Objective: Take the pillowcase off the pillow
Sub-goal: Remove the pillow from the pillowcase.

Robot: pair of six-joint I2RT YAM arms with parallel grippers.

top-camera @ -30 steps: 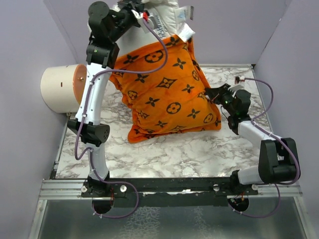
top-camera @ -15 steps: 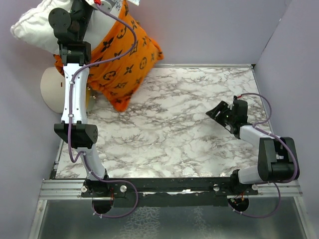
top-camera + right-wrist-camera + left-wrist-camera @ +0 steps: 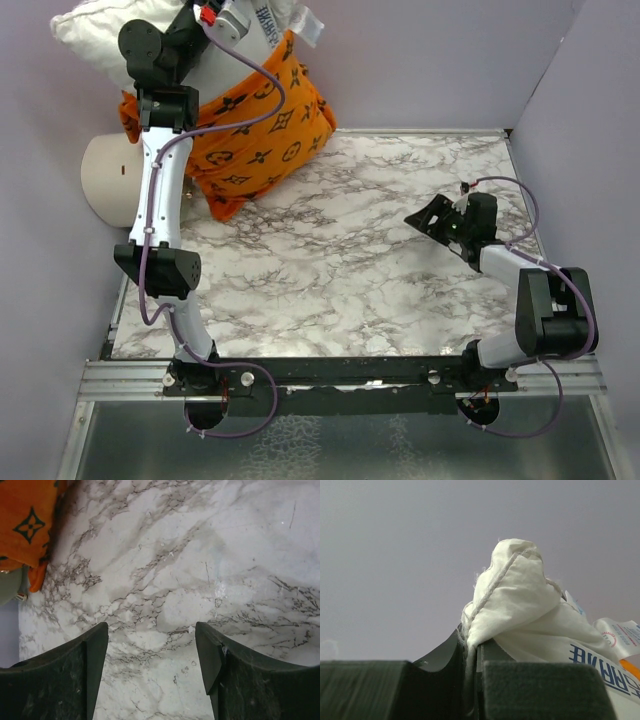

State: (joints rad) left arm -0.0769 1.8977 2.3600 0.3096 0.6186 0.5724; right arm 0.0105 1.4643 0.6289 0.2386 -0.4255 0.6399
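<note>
High at the back left, my left gripper [image 3: 226,14] is shut on a corner of the white pillow [image 3: 92,35]. The left wrist view shows that white fabric [image 3: 520,595] pinched between the closed jaws of the gripper [image 3: 472,647], with a printed tag [image 3: 615,635] beside it. The orange pillowcase [image 3: 255,125] with black motifs still covers the pillow's lower part, and its bottom corner touches the table. My right gripper [image 3: 425,218] stands open and empty low over the marble at the right. In the right wrist view the gripper [image 3: 151,630] is far from the pillowcase [image 3: 25,520].
A cream cylinder [image 3: 108,180] lies at the left edge of the marble table [image 3: 350,280], partly behind the left arm. Lilac walls close in the back and both sides.
My left arm swung the pillow and its case from the table's middle to the back left. My right gripper let go of the pillowcase corner and opened.
</note>
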